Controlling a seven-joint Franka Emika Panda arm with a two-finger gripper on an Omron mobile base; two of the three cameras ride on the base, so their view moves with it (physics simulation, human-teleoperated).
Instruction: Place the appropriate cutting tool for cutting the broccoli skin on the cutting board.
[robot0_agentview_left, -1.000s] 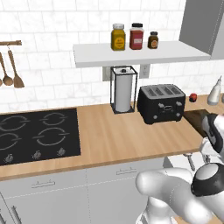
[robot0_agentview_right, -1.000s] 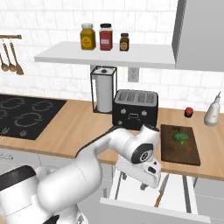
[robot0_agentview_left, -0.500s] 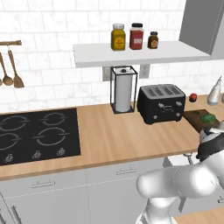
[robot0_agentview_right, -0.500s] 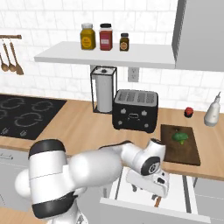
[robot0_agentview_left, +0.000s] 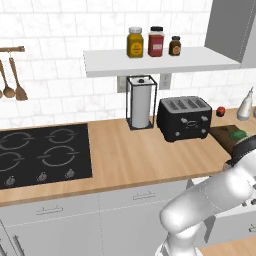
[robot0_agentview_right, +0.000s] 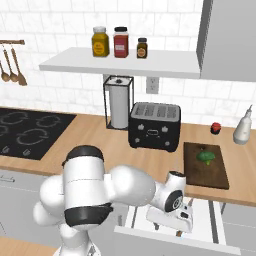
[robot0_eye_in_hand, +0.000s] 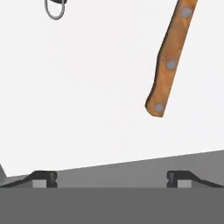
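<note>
In the hand view a knife's wooden handle (robot0_eye_in_hand: 168, 61) with three rivets lies on the white drawer floor, up and to the right of my gripper (robot0_eye_in_hand: 111, 177). The gripper is open and holds nothing, with its fingertips (robot0_eye_in_hand: 43, 176) wide apart. From the right base view the gripper (robot0_agentview_right: 167, 228) hangs low inside the open drawer (robot0_agentview_right: 210, 227) under the counter. The dark brown cutting board (robot0_agentview_right: 215, 172) lies on the counter above the drawer, with the green broccoli (robot0_agentview_right: 205, 157) on it. Both show at the right edge of the left base view: cutting board (robot0_agentview_left: 223, 136), broccoli (robot0_agentview_left: 238, 134).
A black toaster (robot0_agentview_right: 154, 126) stands left of the board, with a paper-towel holder (robot0_agentview_right: 118, 102) to its left. A small red ball (robot0_agentview_right: 215, 127) and a white bottle (robot0_agentview_right: 243, 129) sit behind the board. A metal loop (robot0_eye_in_hand: 54, 8) lies at the drawer's far left. The stove (robot0_agentview_left: 42, 155) is far left.
The arm has swung down and the hand has dropped from counter height into the open drawer. The board and broccoli have not moved.
</note>
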